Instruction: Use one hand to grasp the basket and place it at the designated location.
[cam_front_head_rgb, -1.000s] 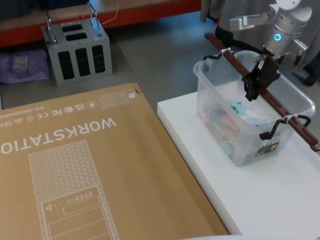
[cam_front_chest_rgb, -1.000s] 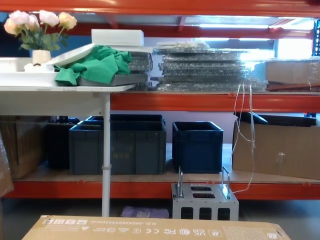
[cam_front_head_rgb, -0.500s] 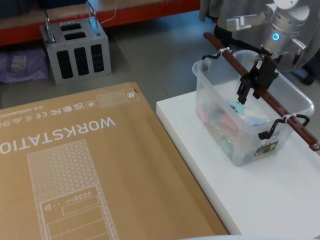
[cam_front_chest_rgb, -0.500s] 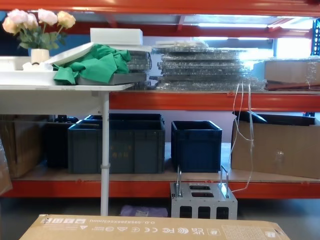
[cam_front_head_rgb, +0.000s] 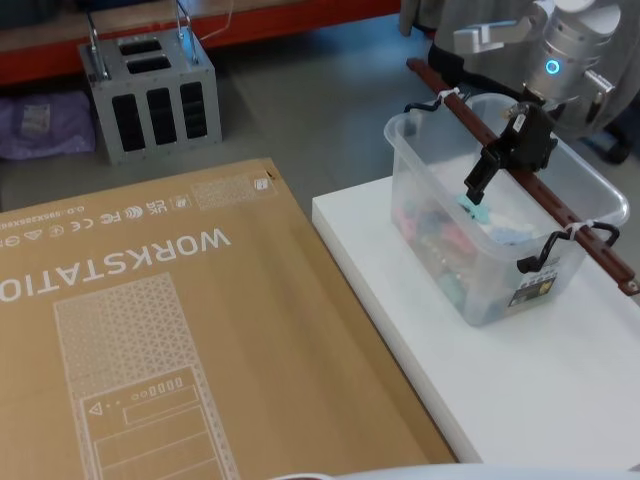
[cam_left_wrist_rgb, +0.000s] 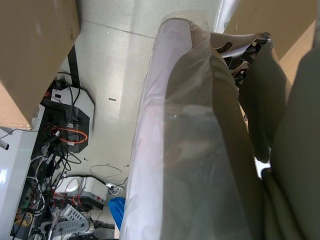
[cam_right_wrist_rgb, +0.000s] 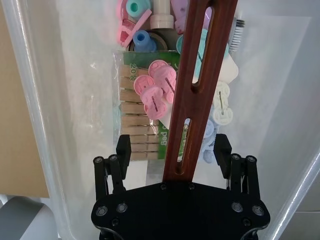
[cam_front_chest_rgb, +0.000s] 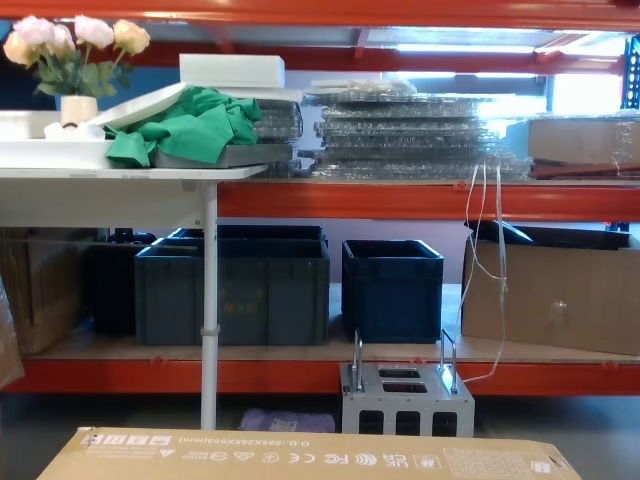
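Brown cardboard covers the near left of the head view: a large flat box (cam_front_head_rgb: 150, 330) printed in white with "WORKSTATIO…", cut off at the picture's edge, a line drawing of a computer tower and a row of compliance marks. The chest view shows the same box's edge (cam_front_chest_rgb: 310, 458), its small print too fine to read. Beside it lies a white surface (cam_front_head_rgb: 520, 390), and on this stands the basket (cam_front_head_rgb: 470, 270), a translucent whitish tub with a rolled rim and a small sticker near its right corner, too small to make out. A long reddish-brown bar handle (cam_front_head_rgb: 560, 215) runs across its top, tied on with white zip ties at either end.

The right arm reaches in from the upper right, a blue light glowing on its wrist. The right claw (cam_front_head_rgb: 497, 165) hangs over the middle of the tub at the bar. In the right wrist view its black fingers (cam_right_wrist_rgb: 123, 150) stand apart on either side of the slotted bar (cam_right_wrist_rgb: 192, 95), not pressing it. Below them lie pink and white plastic pegs and a packet of wooden clothes pegs (cam_right_wrist_rgb: 137, 125) labelled "peg".

A grey metal box with two handles (cam_front_head_rgb: 150, 90) stands on the floor behind, and dark blue crates (cam_front_chest_rgb: 392, 290) sit on the lower shelf.
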